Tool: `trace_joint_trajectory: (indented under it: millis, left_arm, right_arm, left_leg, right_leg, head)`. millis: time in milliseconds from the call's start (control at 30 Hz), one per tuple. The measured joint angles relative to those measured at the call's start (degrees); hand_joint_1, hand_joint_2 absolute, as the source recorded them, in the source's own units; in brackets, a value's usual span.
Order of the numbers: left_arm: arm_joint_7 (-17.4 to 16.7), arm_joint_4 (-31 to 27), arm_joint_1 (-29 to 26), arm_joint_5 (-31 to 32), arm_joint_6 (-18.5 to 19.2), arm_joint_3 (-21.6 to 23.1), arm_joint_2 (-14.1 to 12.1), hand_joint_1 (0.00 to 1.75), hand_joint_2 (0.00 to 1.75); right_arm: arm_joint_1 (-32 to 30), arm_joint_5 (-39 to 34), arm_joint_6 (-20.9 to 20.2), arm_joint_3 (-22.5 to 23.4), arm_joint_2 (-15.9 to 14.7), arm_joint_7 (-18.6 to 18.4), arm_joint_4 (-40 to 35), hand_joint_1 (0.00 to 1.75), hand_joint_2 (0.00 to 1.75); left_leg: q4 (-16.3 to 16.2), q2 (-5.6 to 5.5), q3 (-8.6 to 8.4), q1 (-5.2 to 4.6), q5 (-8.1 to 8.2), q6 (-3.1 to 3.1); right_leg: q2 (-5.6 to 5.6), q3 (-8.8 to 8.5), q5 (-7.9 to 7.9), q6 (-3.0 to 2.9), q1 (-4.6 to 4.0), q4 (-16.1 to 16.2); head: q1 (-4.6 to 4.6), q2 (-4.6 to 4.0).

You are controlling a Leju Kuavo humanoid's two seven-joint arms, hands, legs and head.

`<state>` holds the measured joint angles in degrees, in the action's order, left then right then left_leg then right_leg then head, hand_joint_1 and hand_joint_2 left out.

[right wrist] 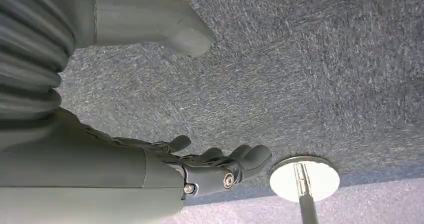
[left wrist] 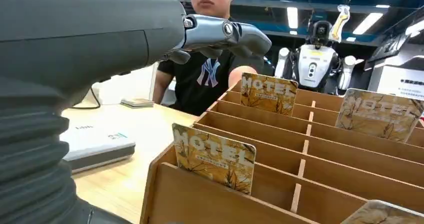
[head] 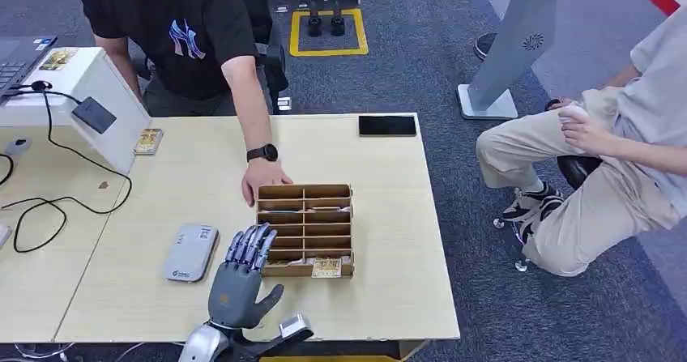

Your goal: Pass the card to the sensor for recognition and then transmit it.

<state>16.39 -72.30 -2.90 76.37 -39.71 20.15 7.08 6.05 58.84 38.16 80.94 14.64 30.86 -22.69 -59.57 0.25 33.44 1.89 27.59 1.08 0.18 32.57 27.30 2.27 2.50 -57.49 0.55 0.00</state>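
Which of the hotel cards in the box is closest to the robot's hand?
The card standing at the left of the front row of the wooden box, on the robot's edge of it. It stands nearest the left hand; the other cards sit farther away.

A black phone (head: 387, 125) lies at the table's (head: 178, 184) far edge.

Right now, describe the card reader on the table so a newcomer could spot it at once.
Start at the pale wooden table and find the brown slotted card box near its middle. Beside the box, just past the robot's left hand, lies the card reader. It is a flat, light grey, rounded pad lying alone, unlike the black phone at the far edge.
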Motion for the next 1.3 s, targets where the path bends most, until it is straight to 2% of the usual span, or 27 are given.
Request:
trace_joint_trajectory:
  millis: [467, 500, 533, 767, 1033, 1300]
  left_arm:
    - [-0.26, 0.04, 0.73, 0.61, 0.0, 0.0, 0.0, 0.0, 1.75]
    - [-0.26, 0.11, 0.82, 0.57, 0.0, 0.0, -0.02, 0.05, 1.75]
    - [-0.26, 0.24, 0.9, 0.5, 0.0, 0.0, -0.07, 1.75, 1.75]
    - [0.18, 1.11, 1.3, -0.92, 0.0, 0.0, -0.63, 1.75, 1.75]
    - [-3.37, 4.2, 2.62, 0.59, -0.04, 1.51, -1.95, 1.75, 1.75]
    - [-4.37, 6.86, 4.09, 0.44, -0.52, 3.58, -2.82, 1.75, 1.75]
  right_arm:
    - [0.01, -0.02, 0.0, 0.0, -0.15, 0.02, 0.22, 0.0, 1.75]
    - [0.01, -0.02, 0.0, 0.0, -0.2, 0.02, 0.26, 0.0, 1.75]
    - [0.01, -0.02, 0.0, 0.0, -0.24, 0.02, 0.31, 0.0, 1.75]
    - [0.01, 0.05, 0.0, -0.02, -0.42, 0.02, 0.44, 0.0, 1.75]
    - [0.03, 0.04, 0.0, -0.11, -0.68, 0.02, 0.7, 0.0, 1.75]
    - [0.03, 0.07, 0.0, -0.26, -0.9, 0.0, 0.9, 0.0, 1.75]
  left_leg:
    - [0.0, 0.0, 0.0, 0.0, 0.0, 0.0]
    - [0.0, 0.0, 0.0, 0.0, 0.0, 0.0]
    - [0.0, 0.0, 0.0, 0.0, 0.0, 0.0]
    - [0.0, 0.0, 0.0, 0.0, 0.0, 0.0]
    - [0.0, 0.0, 0.0, 0.0, 0.0, 0.0]
    - [0.0, -0.01, -0.01, 0.0, 0.0, 0.0]
  right_leg:
    - [0.0, 0.0, 0.0, 0.0, 0.0, 0.0]
    - [0.0, 0.0, 0.0, 0.0, 0.0, 0.0]
    - [0.0, 0.0, 0.0, 0.0, 0.0, 0.0]
    - [0.0, 0.0, 0.0, 0.0, 0.0, 0.0]
    - [0.0, -0.01, 0.0, 0.0, 0.0, 0.0]
    - [-0.01, -0.03, 0.0, 0.0, 0.0, 0.0]
  head:
    - [0.0, 0.0]
    - [0.0, 0.0]
    - [0.0, 0.0]
    - [0.0, 0.0]
    - [0.0, 0.0]
    - [0.0, 0.0]
